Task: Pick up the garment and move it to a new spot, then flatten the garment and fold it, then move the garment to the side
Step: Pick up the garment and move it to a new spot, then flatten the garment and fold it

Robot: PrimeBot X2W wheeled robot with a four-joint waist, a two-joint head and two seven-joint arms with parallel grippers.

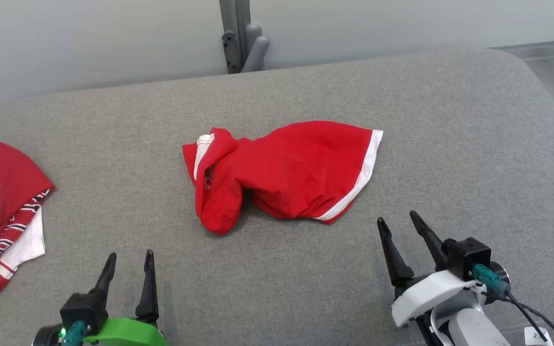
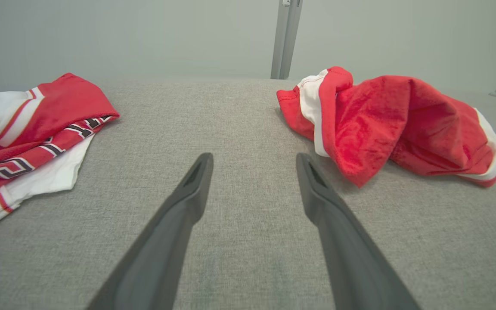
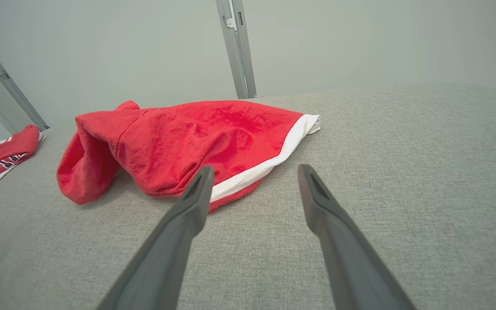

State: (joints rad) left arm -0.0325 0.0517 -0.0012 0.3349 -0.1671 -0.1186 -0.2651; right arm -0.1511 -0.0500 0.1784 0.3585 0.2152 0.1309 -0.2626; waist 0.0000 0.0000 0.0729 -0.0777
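A crumpled red garment (image 1: 282, 175) with a white hem band lies bunched in the middle of the grey padded surface (image 1: 450, 144). It also appears in the left wrist view as the red garment (image 2: 385, 125) and in the right wrist view as the red garment (image 3: 187, 142). My left gripper (image 1: 130, 259) is open near the front left, short of the garment and to its left, with nothing between its fingers (image 2: 196, 181). At the front right, my right gripper (image 1: 397, 221) is open just short of the garment's white hem, and it too holds nothing.
A second red and white garment (image 1: 3, 211) with a patterned band lies at the far left edge; it is also in the left wrist view (image 2: 28, 133). A grey metal post (image 1: 238, 36) stands behind the surface. A pale wall is behind.
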